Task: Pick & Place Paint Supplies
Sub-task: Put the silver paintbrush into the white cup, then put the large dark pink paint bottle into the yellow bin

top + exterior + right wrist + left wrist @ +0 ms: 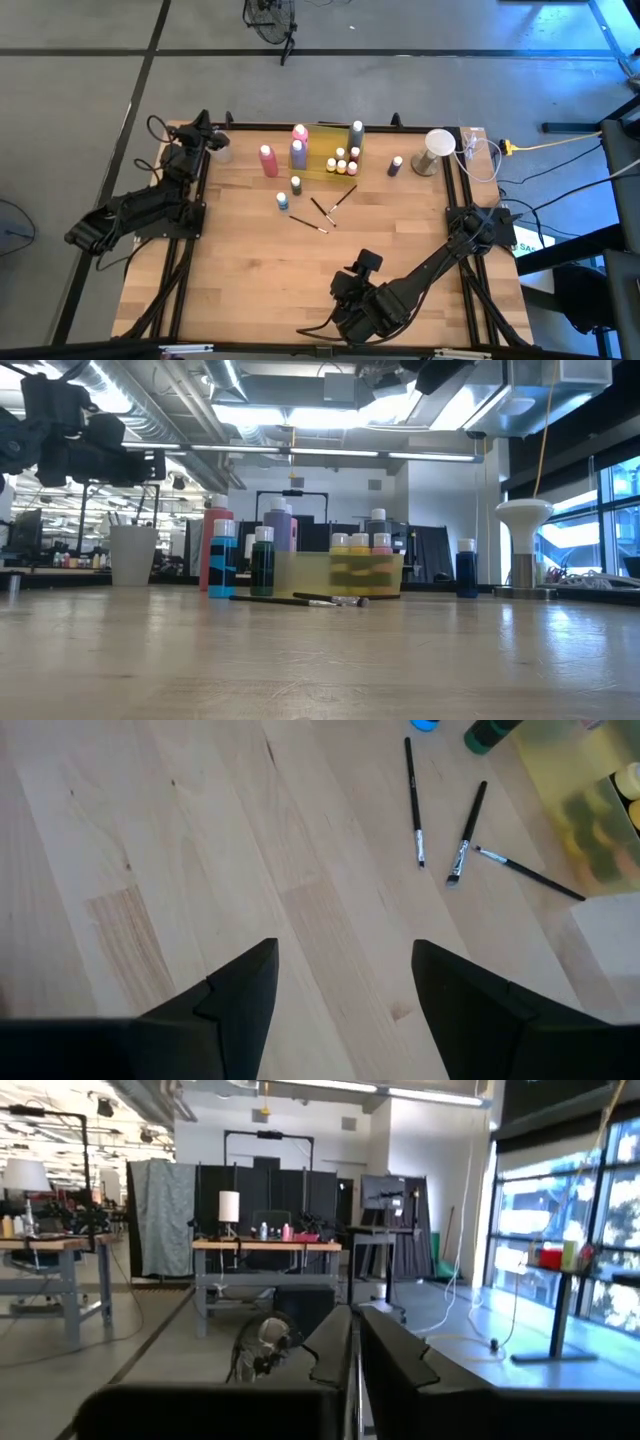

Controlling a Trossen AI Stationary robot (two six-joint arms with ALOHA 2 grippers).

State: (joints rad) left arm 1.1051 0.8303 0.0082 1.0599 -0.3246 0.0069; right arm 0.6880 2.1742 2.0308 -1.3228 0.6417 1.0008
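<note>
The paint supplies stand at the table's far middle. A tall pink bottle [267, 160], a purple one [298, 152] and a grey one [357, 135] are by the yellow tray [322, 142], which holds small white-capped bottles [343, 163]. A blue small bottle [296, 185], a green one [282, 201] and a dark blue one [396, 165] stand on the wood. Three brushes [415, 800] lie flat nearby. My left gripper [357, 1360] is shut at the far left corner [220, 141], raised and pointing off the table. My right gripper [345, 955] hovers open over bare wood near the front edge [343, 286].
A white-topped lamp-like thing [438, 148] stands at the far right, and a pale cup upright at the far left. Cables [485, 160] loop at the far right corner. Bare wood lies between my right gripper and the brushes.
</note>
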